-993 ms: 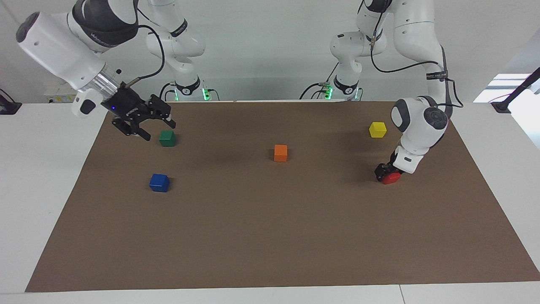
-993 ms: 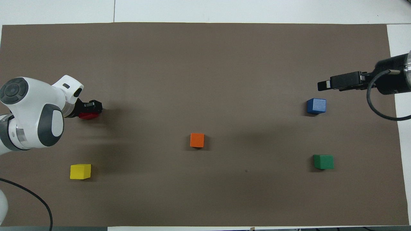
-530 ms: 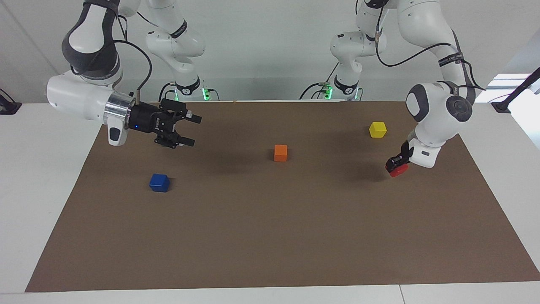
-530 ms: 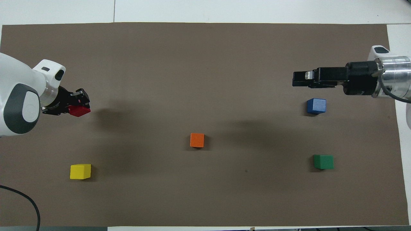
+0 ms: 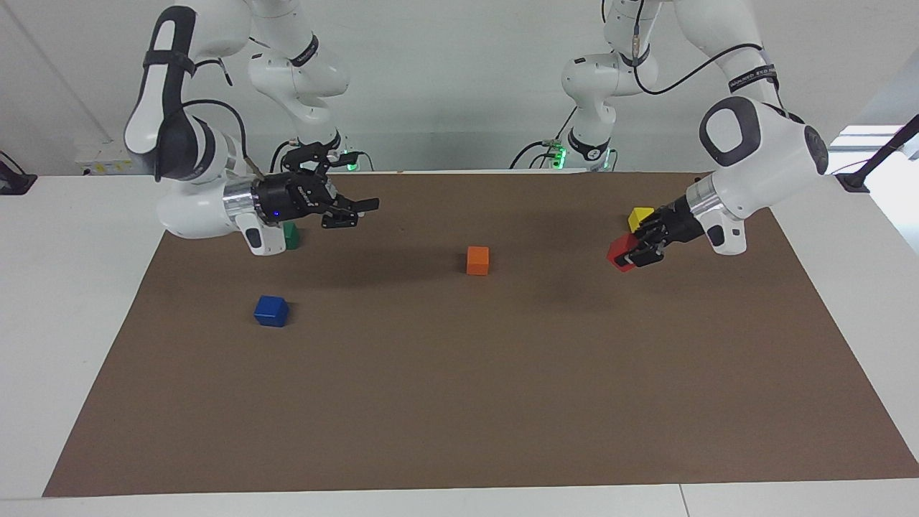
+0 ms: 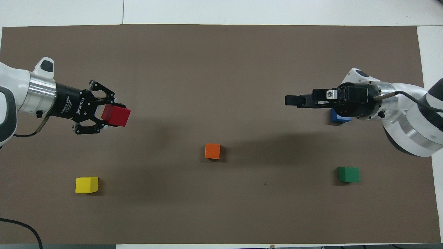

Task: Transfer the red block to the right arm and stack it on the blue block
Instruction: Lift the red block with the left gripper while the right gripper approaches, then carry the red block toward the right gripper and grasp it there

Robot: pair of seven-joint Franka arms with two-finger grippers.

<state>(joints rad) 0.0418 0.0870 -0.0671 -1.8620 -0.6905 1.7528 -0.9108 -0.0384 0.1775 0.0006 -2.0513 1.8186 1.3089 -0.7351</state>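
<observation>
Lifted since earlier: red block [image 6: 116, 116] pinched by left gripper [image 6: 108, 116]; right gripper [image 5: 352, 210] spread, partly hiding blue block [image 6: 340, 118].

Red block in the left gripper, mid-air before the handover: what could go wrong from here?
1. The left gripper holds the red block only at its fingertips, most of the cube sticking out; a nudge from the right gripper might twist or drop it.
2. The orange block lies on the mat between the two grippers; a low meeting could knock it.

orange cube [image 6: 212, 151], yellow cube [image 6: 86, 184], green cube [image 6: 349, 174], brown mat [image 6: 221, 214]
</observation>
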